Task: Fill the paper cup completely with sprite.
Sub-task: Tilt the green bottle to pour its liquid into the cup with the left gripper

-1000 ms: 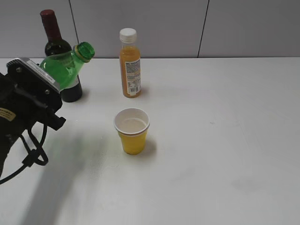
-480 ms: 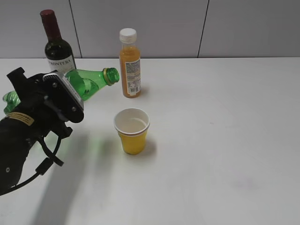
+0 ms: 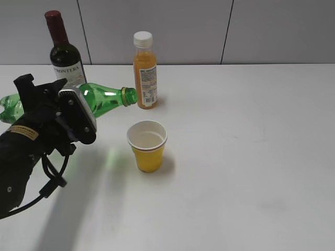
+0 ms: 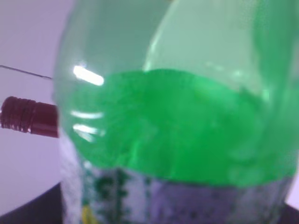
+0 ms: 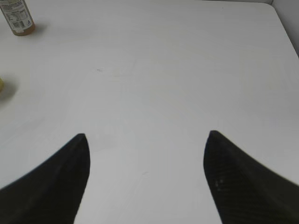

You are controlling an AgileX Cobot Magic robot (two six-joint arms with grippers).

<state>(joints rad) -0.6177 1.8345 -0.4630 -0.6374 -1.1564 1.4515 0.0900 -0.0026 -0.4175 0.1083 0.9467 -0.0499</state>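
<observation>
The yellow paper cup (image 3: pixel 147 145) stands upright mid-table, empty. My left gripper (image 3: pixel 63 112) is shut on the green sprite bottle (image 3: pixel 102 98), held almost horizontal, its open mouth pointing right, above and left of the cup. The bottle fills the left wrist view (image 4: pixel 177 130), so the jaws are hidden there. My right gripper (image 5: pixel 145 140) is open and empty over bare table; it does not show in the exterior view.
A dark wine bottle (image 3: pixel 63 52) stands at the back left, behind the sprite bottle; its red cap shows in the left wrist view (image 4: pixel 23 116). An orange juice bottle (image 3: pixel 144 70) with a white cap stands behind the cup, also in the right wrist view (image 5: pixel 17 18).
My left gripper has tipped the sprite bottle from slanting upward to nearly horizontal and carried its mouth to the right, closer to the cup. The cup has not moved.
</observation>
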